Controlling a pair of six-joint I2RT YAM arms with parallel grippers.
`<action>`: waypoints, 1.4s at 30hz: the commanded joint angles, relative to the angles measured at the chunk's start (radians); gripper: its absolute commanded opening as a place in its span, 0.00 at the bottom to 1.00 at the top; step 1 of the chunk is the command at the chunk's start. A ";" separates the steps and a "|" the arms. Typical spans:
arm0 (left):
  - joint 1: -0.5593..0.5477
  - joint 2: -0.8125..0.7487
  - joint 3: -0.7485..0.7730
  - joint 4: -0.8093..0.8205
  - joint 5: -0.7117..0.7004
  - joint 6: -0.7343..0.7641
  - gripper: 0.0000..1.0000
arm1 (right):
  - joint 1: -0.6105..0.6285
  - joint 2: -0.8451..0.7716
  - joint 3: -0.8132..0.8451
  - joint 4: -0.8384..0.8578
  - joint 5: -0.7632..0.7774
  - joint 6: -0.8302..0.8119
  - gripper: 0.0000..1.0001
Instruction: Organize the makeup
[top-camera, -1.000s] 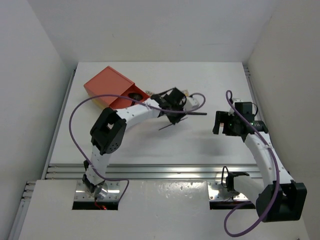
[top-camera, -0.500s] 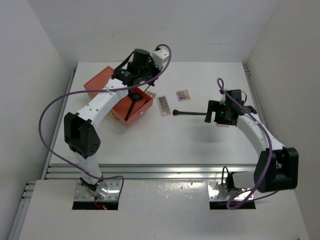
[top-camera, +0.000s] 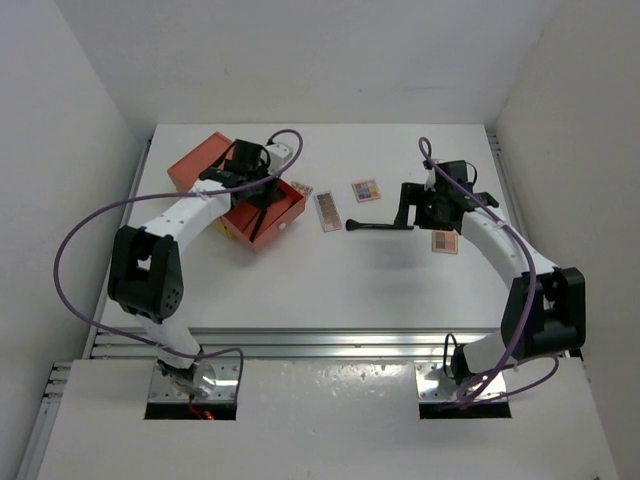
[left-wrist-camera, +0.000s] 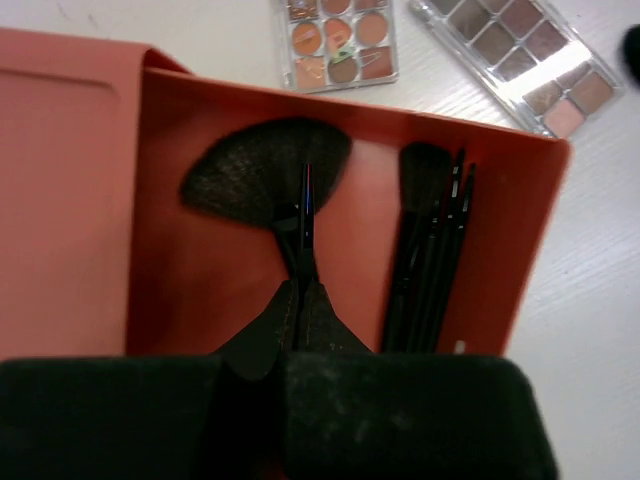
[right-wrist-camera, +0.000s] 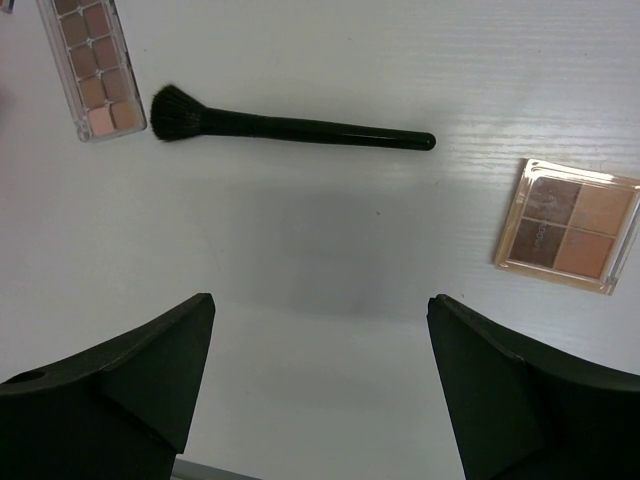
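Top external view: a loose black brush (top-camera: 380, 226) lies flat on the white tabletop (top-camera: 300, 290), its long axis running left to right. Its bristle head points left and its handle tip points right, under the right pincer (top-camera: 405, 208). In the right wrist view the same brush (right-wrist-camera: 290, 127) lies well clear of the pincer (right-wrist-camera: 320, 305), whose jaws are spread wide and hold nothing.

A long palette (top-camera: 327, 211) of pinkish-brown squares lies just left of the bristles, its length running near to far. A small multicoloured palette (top-camera: 366, 190) sits farther back, and a four-pan palette (top-camera: 444, 242) lies to the right of the handle.

Inside the open tray of the orange box (left-wrist-camera: 90, 200), a fan brush (left-wrist-camera: 265, 170) lies along the tray, its fan end pointing away from the left pincer (left-wrist-camera: 297, 300). That pincer looks clenched on a separate thin black brush, held above the fan brush. A bundle of thin black brushes (left-wrist-camera: 430, 250) lies parallel beside it, against the tray wall. An orange-toned palette (left-wrist-camera: 340, 40) rests on the tabletop just beyond the box.

The box sits at the far left of the tabletop. An aluminium rail (top-camera: 300, 345) runs along the near edge, and plain white walls (top-camera: 300, 60) close in the far side and both flanks.
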 joint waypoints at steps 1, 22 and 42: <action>0.018 -0.072 0.005 0.057 0.021 -0.026 0.00 | 0.009 0.001 0.046 0.006 0.026 0.003 0.87; -0.216 0.319 0.650 -0.075 0.470 0.236 0.80 | -0.077 -0.104 0.091 -0.166 -0.020 -0.035 0.96; -0.380 0.827 0.872 0.096 0.279 0.139 0.82 | -0.188 -0.499 -0.121 -0.391 0.137 -0.142 0.99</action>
